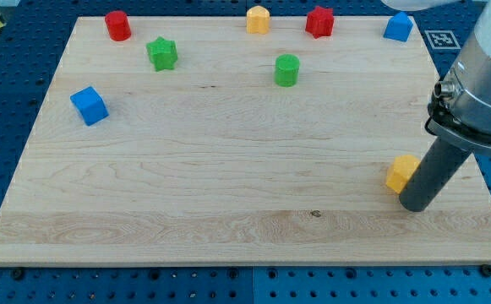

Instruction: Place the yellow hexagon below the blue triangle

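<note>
Yellow hexagon (400,172) low on the surface (228,169), view's right, half hidden by the rod.
My tip (417,205) sits just right of and below it, probably touching. No claw here, nothing held. Blue triangle (397,26) lies well apart toward the view's top.

The right part of the yellow hexagon (400,172) is covered by the rod above my tip (417,207). The rod's upper body is cut off by the view's top and right edges.
</note>
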Motion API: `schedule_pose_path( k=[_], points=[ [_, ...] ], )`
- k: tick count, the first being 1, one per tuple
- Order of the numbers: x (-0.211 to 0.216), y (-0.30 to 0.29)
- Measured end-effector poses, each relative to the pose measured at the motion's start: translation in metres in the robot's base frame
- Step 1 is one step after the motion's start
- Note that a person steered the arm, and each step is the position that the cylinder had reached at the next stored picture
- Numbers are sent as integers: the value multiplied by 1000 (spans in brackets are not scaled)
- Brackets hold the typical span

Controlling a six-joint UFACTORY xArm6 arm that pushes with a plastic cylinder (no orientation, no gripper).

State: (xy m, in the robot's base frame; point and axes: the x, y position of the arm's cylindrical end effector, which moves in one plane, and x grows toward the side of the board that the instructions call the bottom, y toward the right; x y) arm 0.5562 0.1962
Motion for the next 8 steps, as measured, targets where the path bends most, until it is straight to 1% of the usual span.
schedule_pose_path(
  k=[5,8],
  points=[
    [-12,-1],
    [-12,-18]
  ],
)
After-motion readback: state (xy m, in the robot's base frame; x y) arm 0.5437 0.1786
